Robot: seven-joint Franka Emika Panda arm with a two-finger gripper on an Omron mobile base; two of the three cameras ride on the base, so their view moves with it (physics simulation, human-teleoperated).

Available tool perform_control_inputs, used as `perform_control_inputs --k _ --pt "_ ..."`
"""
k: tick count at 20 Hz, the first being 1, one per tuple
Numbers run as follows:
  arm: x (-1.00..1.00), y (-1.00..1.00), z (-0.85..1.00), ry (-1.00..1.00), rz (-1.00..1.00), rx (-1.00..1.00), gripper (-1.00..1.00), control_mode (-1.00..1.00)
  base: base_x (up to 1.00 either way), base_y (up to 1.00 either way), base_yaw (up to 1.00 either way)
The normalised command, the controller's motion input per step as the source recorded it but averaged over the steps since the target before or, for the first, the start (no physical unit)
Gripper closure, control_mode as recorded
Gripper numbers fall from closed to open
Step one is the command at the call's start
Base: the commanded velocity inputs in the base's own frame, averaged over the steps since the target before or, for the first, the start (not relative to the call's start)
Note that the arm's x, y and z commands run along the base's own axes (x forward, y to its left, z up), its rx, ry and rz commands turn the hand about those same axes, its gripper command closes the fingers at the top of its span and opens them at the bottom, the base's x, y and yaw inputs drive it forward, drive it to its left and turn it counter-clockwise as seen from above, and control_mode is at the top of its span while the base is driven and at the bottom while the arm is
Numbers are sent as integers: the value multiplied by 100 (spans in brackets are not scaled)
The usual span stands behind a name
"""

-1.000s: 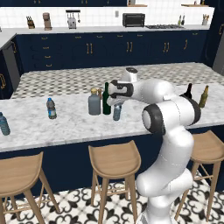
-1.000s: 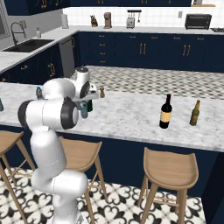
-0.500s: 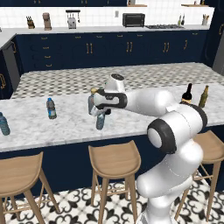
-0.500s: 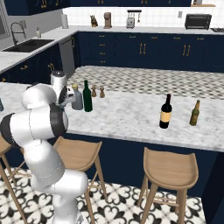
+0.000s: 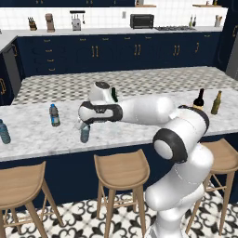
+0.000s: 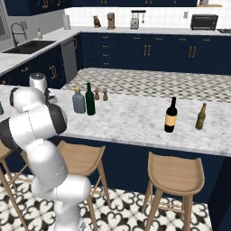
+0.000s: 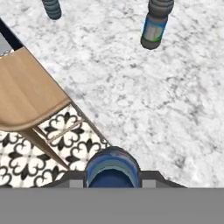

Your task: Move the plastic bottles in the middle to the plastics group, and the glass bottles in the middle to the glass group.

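My gripper point(image 5: 83, 126) is shut on the small pale-blue plastic bottle point(image 5: 85, 134), low over the counter near its front edge. In the hand view its blue cap point(image 7: 113, 168) sits between my fingertips. Two bottles of the plastics group stand to the left point(image 5: 54, 115) point(image 5: 3, 131); the hand view shows them ahead point(image 7: 155, 24) point(image 7: 52, 8). The tall green bottle point(image 6: 90, 99) and the squat grey tan-capped bottle point(image 6: 78, 100) stand in the middle. The glass group's wine bottle point(image 6: 170, 115) and olive bottle point(image 6: 200, 116) stand at the right.
Two small shakers point(image 6: 101, 94) stand behind the middle bottles. Wooden stools point(image 5: 121, 170) line the counter's front; one stool seat point(image 7: 26, 96) lies just below the counter edge point(image 7: 87, 122) in the hand view. My arm point(image 5: 148, 109) stretches across the middle of the counter.
My arm has swung left along the counter, carrying the small plastic bottle away from the middle bottles toward the plastics group. The other bottles have stayed put.
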Motion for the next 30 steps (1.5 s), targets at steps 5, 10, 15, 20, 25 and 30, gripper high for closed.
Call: perform_control_inputs --k 5,10,15,20,25,30 --pt "-4 100 0 0 8 -7 100 -100 0 0 0" --pt "0 100 0 0 7 -7 100 -100 0 0 0" --pt "0 77 0 0 6 -3 100 -100 0 0 0" --pt "9 29 0 0 5 0 100 -100 0 0 0" --pt "35 41 0 0 0 0 100 -100 0 0 0" --pt "15 9 -28 -12 0 2 100 -100 0 0 0"
